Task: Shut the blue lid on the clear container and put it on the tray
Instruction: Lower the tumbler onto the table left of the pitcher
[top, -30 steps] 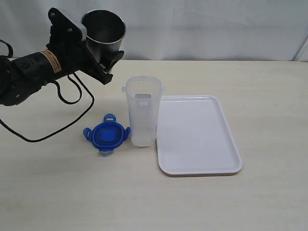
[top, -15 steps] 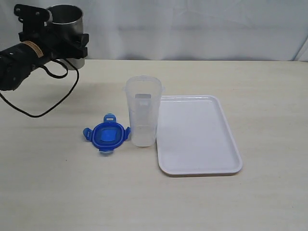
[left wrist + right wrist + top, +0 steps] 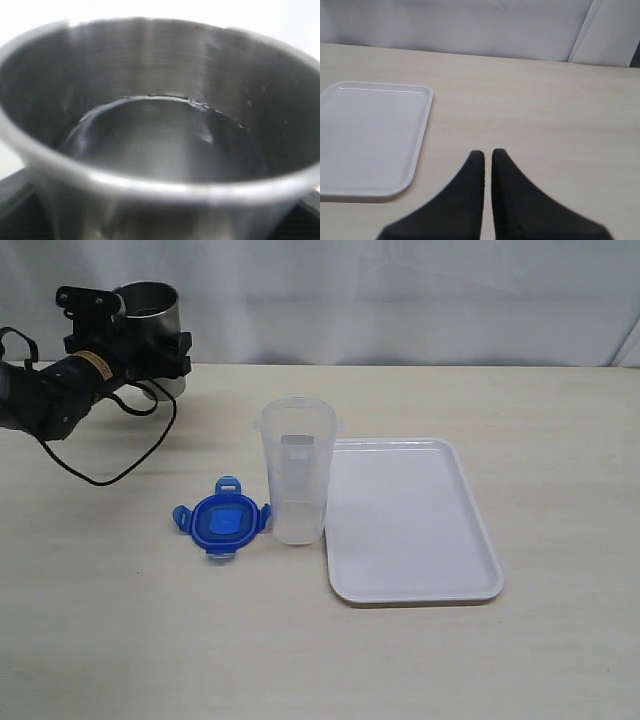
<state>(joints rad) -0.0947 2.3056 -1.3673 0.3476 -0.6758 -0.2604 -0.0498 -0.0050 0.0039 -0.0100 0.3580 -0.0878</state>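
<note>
Left jaws clamped on steel cup (image 3: 147, 308), probably parking it clear. Blue lid (image 3: 222, 522) beside upright clear container (image 3: 296, 480), both well apart from them. Right jaws together, idle; tray (image 3: 370, 130) near, ahead.

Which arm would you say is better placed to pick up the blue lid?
Probably right: the right gripper is empty, while the left gripper grips the steel cup, away from the blue lid.

Beside blue lid (image 3: 222, 521), clear container (image 3: 296, 480), perhaps touching
</note>
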